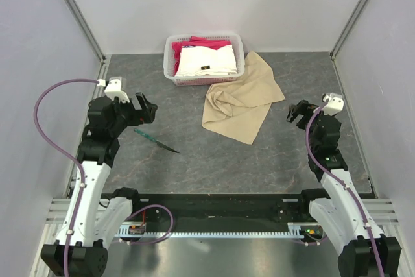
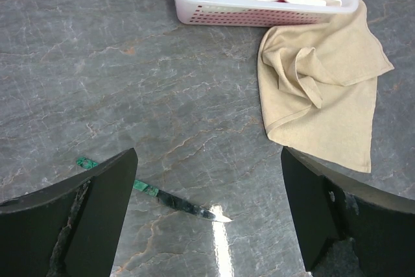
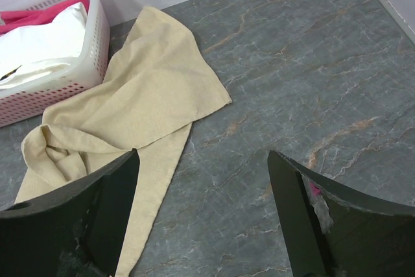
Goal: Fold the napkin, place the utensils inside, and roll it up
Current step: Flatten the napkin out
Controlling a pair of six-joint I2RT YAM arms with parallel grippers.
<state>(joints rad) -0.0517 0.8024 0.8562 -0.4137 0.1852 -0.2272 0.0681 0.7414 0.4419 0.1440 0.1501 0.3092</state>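
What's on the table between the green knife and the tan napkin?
Nothing. Between the knife and the napkin there is only bare grey tabletop, seen clearly in the top view and the left wrist view.

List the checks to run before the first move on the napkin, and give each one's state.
1. Left gripper open and empty: ok.
2. Right gripper open and empty: ok.
3. Napkin lying flat: not ok, it is bunched and creased.
4. Napkin clear of the basket: not ok, its far edge lies against the basket wall.
5. Knife uncovered and apart from the napkin: ok, it lies near the left gripper.
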